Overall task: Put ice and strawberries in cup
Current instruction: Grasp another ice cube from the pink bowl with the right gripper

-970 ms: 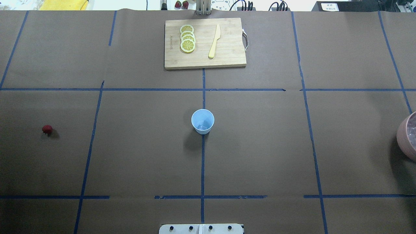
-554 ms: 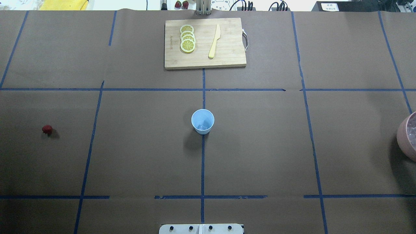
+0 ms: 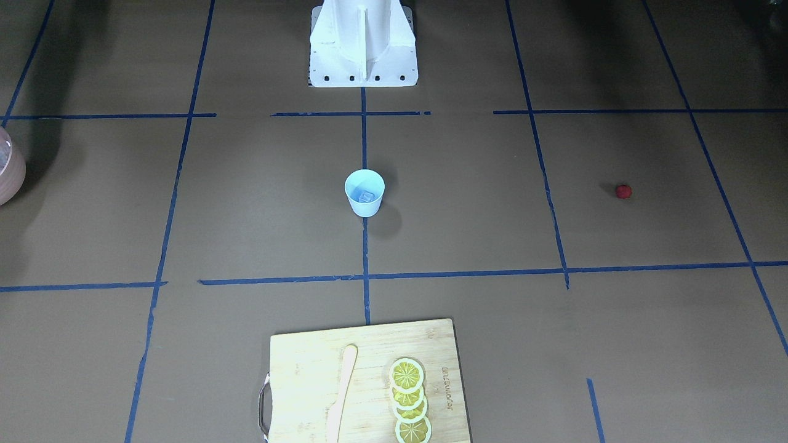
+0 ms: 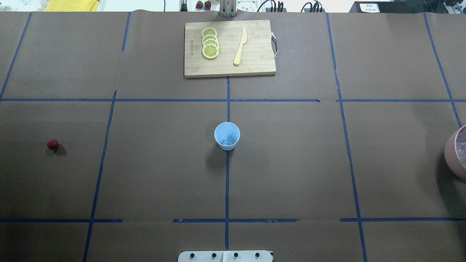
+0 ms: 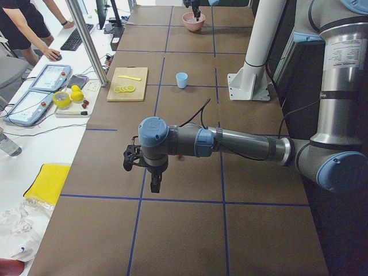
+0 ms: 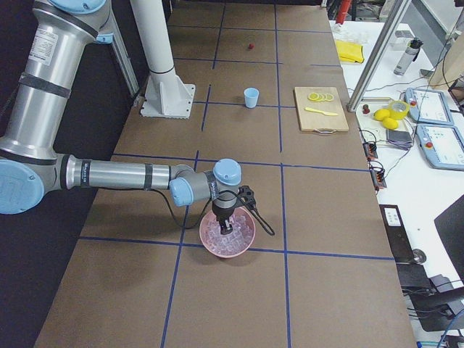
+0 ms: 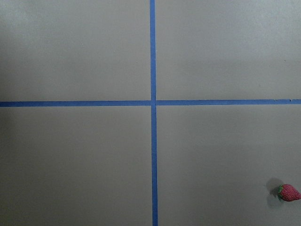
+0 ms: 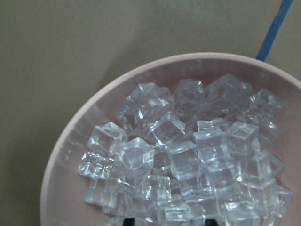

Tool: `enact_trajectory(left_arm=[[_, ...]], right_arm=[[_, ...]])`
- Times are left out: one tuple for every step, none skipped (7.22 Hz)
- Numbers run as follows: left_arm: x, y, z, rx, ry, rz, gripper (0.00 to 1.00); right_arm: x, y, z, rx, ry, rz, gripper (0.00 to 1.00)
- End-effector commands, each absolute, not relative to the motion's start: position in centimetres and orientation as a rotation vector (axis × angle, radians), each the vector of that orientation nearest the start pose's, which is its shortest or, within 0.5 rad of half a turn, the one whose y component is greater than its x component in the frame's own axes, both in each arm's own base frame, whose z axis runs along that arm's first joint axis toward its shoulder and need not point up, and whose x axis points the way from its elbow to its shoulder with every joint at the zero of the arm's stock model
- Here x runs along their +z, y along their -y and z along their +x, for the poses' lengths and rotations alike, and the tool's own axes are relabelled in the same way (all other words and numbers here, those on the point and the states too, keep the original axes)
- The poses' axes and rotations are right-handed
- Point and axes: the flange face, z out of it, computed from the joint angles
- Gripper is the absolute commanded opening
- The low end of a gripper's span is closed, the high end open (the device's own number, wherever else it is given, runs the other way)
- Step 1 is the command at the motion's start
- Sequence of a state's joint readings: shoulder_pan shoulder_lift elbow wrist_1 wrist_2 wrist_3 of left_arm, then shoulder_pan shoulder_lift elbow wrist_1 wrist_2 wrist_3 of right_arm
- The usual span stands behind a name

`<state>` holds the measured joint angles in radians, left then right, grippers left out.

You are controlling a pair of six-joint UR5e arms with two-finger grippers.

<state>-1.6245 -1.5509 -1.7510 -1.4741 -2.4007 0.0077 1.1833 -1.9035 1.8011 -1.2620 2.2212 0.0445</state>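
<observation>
Fingers of the left gripper (image 5: 154, 187) point down over the table (image 4: 153, 174). Those of the right gripper (image 6: 225, 228) hang over the bowl (image 6: 209, 245) of ice (image 8: 188, 160). How wide either pair stands, I cannot tell. The cup (image 4: 227, 135) stands upright mid-table with a cube (image 3: 367, 196) inside. The strawberry (image 4: 53, 145) lies on the table, well apart from the cup, towards the robot's left.

The worktop (image 4: 291, 163) was covered in brown paper and gridded with blue tape (image 4: 227, 182). Along its far edge stood a white bench (image 5: 57, 141) carrying a keyboard (image 5: 75, 39), two control tablets (image 5: 49, 77) and a yellow cloth (image 5: 41, 183), with an aluminium post (image 5: 87, 43) rising beside them.
</observation>
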Motion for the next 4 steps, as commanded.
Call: enact_trajectory(left_arm=[[58.52, 47.86, -8.56, -0.017, -0.827, 0.086, 1.0], [58.53, 47.85, -8.56, -0.017, -0.827, 0.085, 1.0], [58.61, 47.85, -8.56, -0.018, -0.827, 0.083, 1.0], [58.54, 47.85, -8.56, -0.017, -0.827, 0.085, 1.0]], right_arm=[[66.32, 36.51, -7.1, -0.398, 0.68, 0.051, 0.58], [66.32, 36.51, -7.1, -0.398, 0.68, 0.051, 0.57], [66.32, 36.51, -7.1, -0.398, 0.68, 0.051, 0.56], [66.33, 36.52, -7.09, -0.398, 0.678, 0.052, 0.55]])
